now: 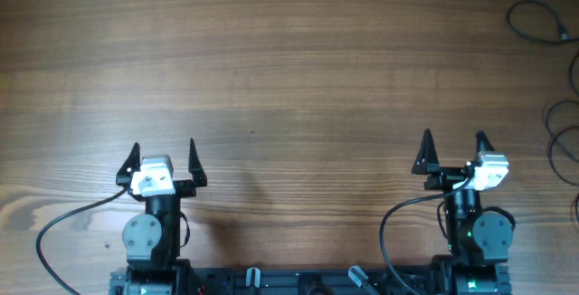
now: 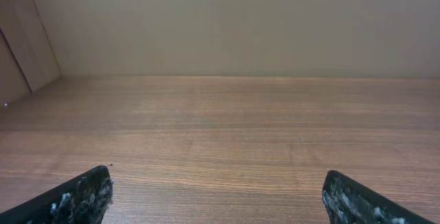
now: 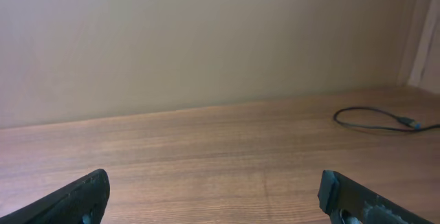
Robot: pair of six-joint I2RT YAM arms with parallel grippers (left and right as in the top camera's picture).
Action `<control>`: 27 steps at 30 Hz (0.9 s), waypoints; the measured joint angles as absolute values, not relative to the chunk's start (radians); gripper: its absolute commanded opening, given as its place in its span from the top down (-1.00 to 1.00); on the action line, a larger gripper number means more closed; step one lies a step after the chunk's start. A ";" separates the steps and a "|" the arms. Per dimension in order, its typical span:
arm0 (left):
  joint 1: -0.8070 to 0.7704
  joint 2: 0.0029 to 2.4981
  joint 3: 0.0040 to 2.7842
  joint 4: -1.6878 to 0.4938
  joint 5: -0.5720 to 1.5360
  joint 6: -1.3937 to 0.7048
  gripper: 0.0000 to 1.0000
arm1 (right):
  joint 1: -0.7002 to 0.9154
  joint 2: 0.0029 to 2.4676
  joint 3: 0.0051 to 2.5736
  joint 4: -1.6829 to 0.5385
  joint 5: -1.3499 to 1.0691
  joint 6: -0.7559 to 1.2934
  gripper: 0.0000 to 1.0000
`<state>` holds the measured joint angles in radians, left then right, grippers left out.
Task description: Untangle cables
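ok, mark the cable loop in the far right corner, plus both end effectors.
cable loop (image 3: 411, 123), right wrist view, on its plug end.
left end effector (image 1: 164, 145), overhead view, midway between fingertips.
right end effector (image 1: 454, 136), overhead view, midway between fingertips.

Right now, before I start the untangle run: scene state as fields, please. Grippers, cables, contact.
left gripper: open, empty, at the near left of the table
right gripper: open, empty, at the near right
cables: thin dark loops at the right edge, partly cut off by the frame
far loop: lies in the far right corner; its plug end shows in the right wrist view
contact: none, both grippers are apart from the cables
nearer arm: right
tangle: cannot tell, the loops run out of frame
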<state>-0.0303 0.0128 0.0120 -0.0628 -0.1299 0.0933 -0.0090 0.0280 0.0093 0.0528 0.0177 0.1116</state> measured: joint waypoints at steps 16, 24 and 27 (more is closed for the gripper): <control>-0.030 0.013 0.012 -0.063 -0.130 0.093 -1.00 | -0.028 0.020 0.008 0.000 -0.031 0.095 -0.99; -0.030 0.013 0.012 -0.063 -0.130 0.093 -1.00 | -0.028 0.020 0.008 0.000 -0.045 0.088 -0.99; -0.030 0.013 0.012 -0.063 -0.130 0.093 -1.00 | -0.028 0.020 0.008 0.000 -0.045 0.052 -0.99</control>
